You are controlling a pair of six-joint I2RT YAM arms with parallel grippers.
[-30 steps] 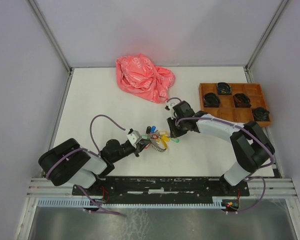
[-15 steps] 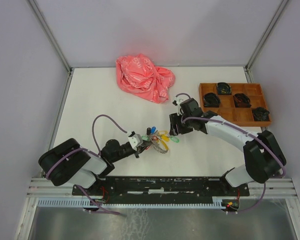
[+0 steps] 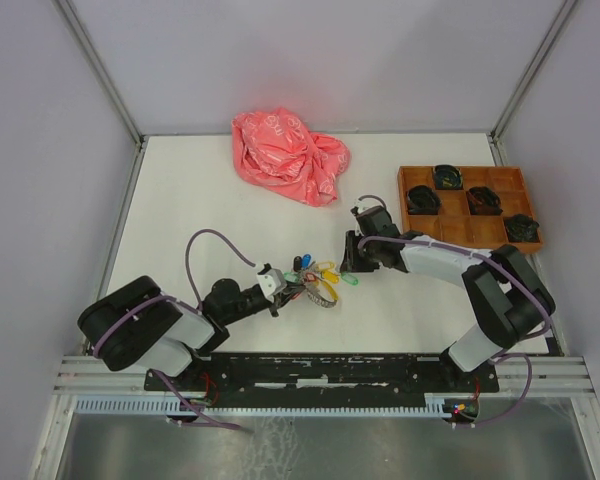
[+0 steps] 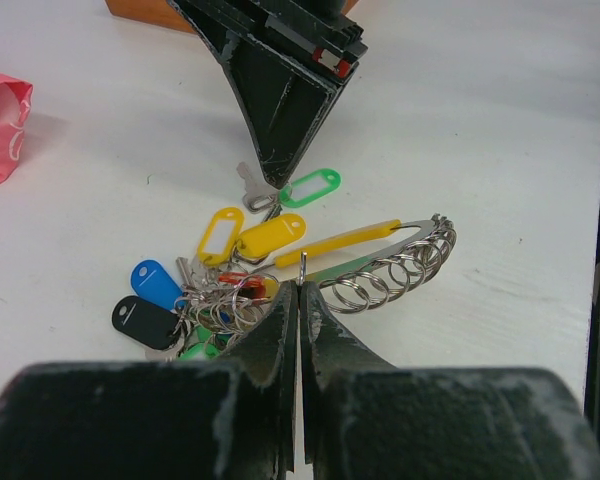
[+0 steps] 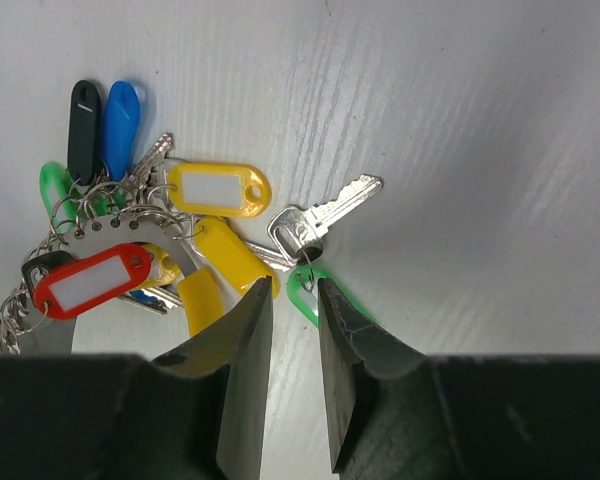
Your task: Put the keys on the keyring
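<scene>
The keyring (image 4: 380, 262), a yellow-handled clip strung with several small rings, lies mid-table. My left gripper (image 4: 300, 292) is shut on a thin wire end of it. One of the keys (image 5: 320, 215) lies loose beside the bunch with its green tag (image 5: 302, 288). My right gripper (image 5: 293, 290) stands over that tag's ring end, jaws a narrow gap apart, and part of the tag is hidden under the right finger. A red tag (image 5: 90, 280) lies within the bunched rings; its key is hidden. From above, the right gripper (image 3: 352, 268) meets the green tag (image 3: 351, 281) across the bunch from the left gripper (image 3: 285, 290).
Yellow tags (image 5: 220, 190), a blue tag (image 5: 120, 125) and a black tag (image 5: 82, 125) crowd the bunch to the left. A crumpled pink bag (image 3: 290, 155) lies at the back. An orange compartment tray (image 3: 470, 232) holding dark items stands at the right.
My right gripper's jaws have narrowed slightly over the green tag, while the right arm shifted slightly. The left gripper has kept its hold.
</scene>
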